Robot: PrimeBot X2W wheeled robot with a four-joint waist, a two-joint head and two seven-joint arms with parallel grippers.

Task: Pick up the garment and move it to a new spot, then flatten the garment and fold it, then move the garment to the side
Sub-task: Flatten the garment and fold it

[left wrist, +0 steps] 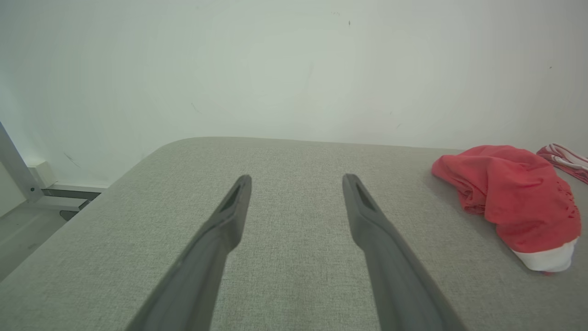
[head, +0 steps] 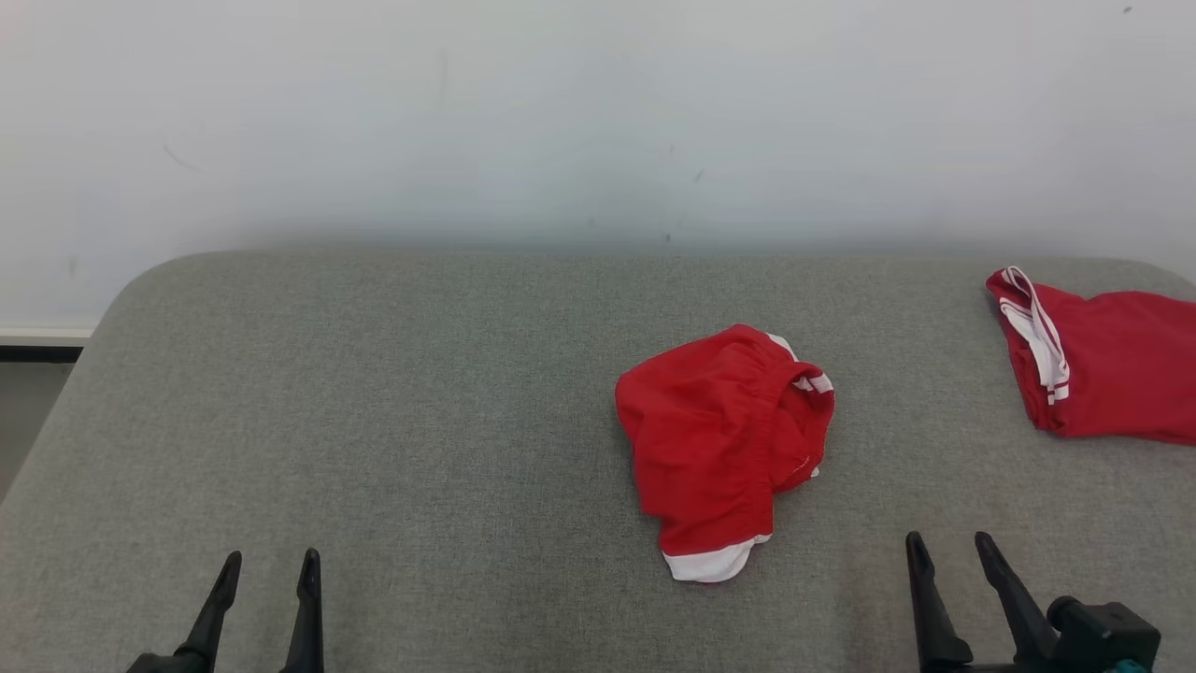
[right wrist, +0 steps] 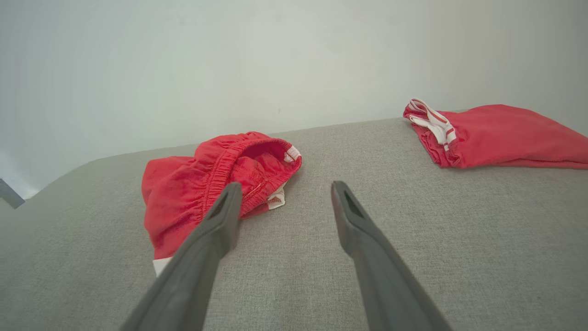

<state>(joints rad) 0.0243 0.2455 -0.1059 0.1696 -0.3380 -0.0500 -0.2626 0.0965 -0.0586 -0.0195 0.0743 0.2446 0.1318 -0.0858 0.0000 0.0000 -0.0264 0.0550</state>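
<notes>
Right wrist view looks into the waistband of the crumpled garment [right wrist: 183, 202]; head view shows its white hem, mid-way across the table [head: 374, 421]. I count two red pieces, the second garment [head: 1112, 374] far right. My left gripper [head: 269, 561] and right gripper [head: 948, 542] both gape empty.

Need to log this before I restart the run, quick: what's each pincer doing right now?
Left pincer: open, holding nothing.
Right pincer: open, holding nothing.
</notes>
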